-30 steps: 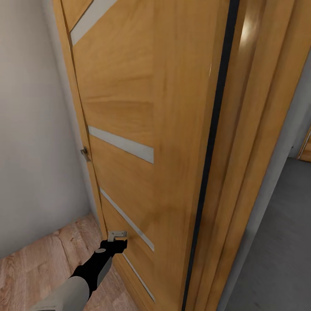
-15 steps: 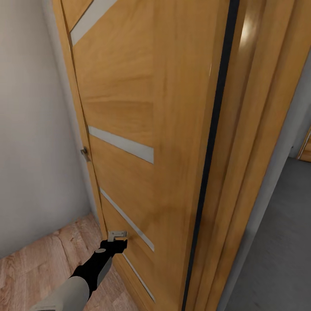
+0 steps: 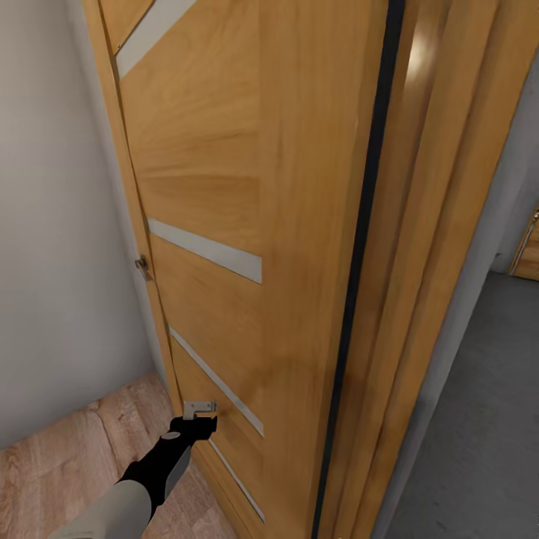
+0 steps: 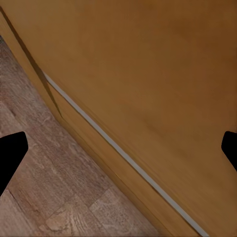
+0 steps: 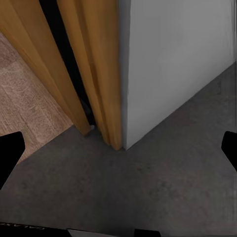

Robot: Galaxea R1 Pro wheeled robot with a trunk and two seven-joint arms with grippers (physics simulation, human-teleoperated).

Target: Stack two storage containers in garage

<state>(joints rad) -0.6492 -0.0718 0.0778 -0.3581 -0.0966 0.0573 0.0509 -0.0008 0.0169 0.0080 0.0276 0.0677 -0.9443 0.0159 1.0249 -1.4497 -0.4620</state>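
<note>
The two storage containers are out of view. My left gripper (image 3: 200, 409) hangs low at the foot of an open wooden door (image 3: 224, 187), close to its face. In the left wrist view the left gripper (image 4: 118, 148) is open, its dark fingertips (image 4: 11, 150) wide apart with nothing between them. My right gripper (image 5: 118, 148) is open too and holds nothing. It looks down on the dark grey concrete floor (image 5: 148, 187) beside the door frame (image 5: 94, 74).
The door, with pale inlaid strips, stands right in front of me. A pale wall (image 3: 52, 224) and light wood planks (image 3: 60, 457) lie to its left. Right of the door frame (image 3: 442, 187), grey concrete floor (image 3: 479, 449) opens beyond a grey wall corner (image 5: 168, 64).
The whole picture has shifted slightly leftward, so the camera has moved a little. The left arm keeps its place at the foot of the door.
</note>
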